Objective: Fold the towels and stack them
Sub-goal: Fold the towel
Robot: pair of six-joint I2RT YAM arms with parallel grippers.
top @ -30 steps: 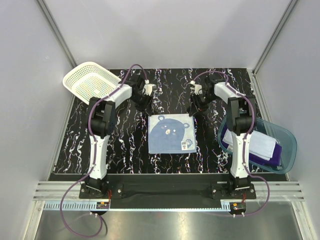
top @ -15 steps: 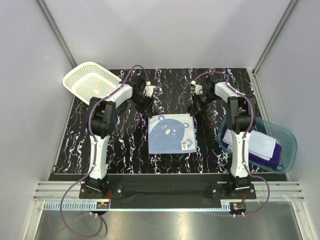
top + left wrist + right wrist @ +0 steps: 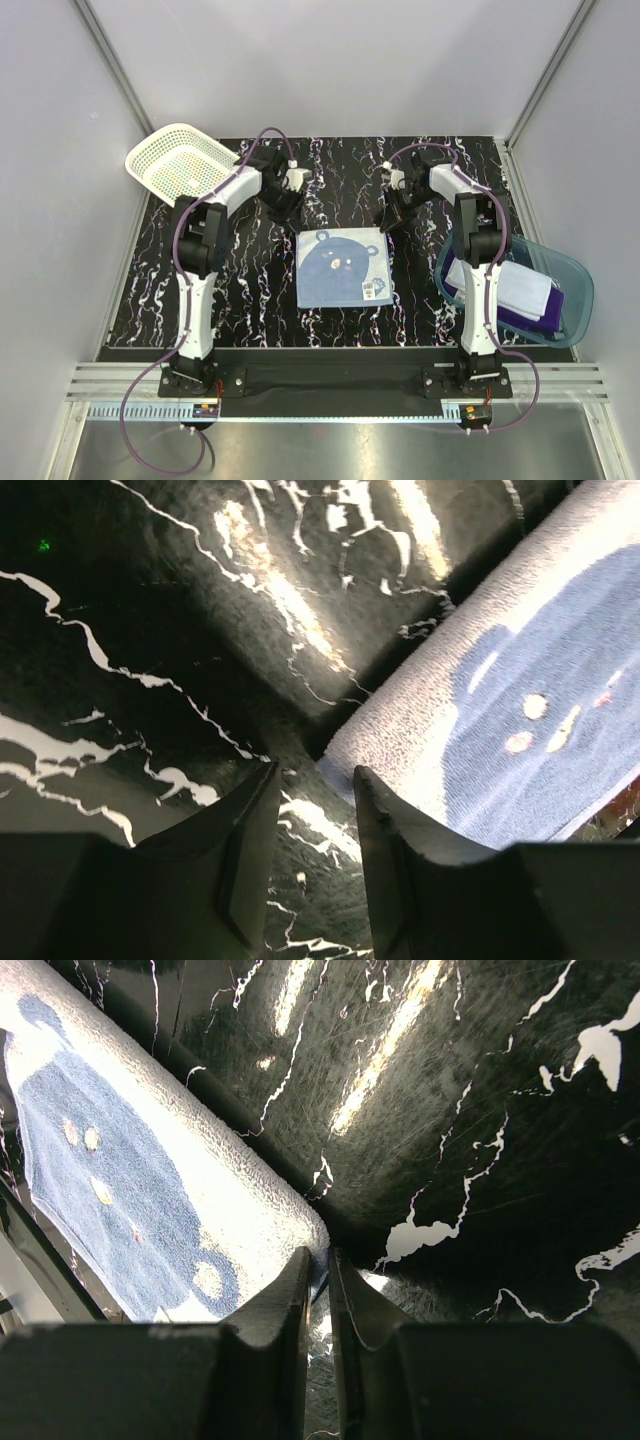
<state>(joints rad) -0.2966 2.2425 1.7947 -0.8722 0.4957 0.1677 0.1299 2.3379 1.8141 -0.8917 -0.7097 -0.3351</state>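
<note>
The light blue towel (image 3: 343,266) with the bear face lies flat and folded over once in the middle of the table. My left gripper (image 3: 288,208) hovers open just off its far left corner; in the left wrist view the towel (image 3: 540,680) corner lies right ahead of the gripper (image 3: 315,773), with nothing between the fingers. My right gripper (image 3: 386,220) sits at the far right corner. In the right wrist view it (image 3: 318,1260) is shut on that corner of the towel (image 3: 120,1150). A white towel (image 3: 515,285) lies over a purple towel (image 3: 540,315) in the tub.
A translucent blue tub (image 3: 582,290) stands at the right edge, beside the right arm. A white lattice basket (image 3: 180,165) sits tilted at the far left corner. Black marbled table surface (image 3: 250,280) surrounds the towel, with grey walls on three sides.
The right jaws have closed on the towel's far right corner. The left gripper opened slightly and shifted a little up and left, away from the far left corner. The towel has not moved.
</note>
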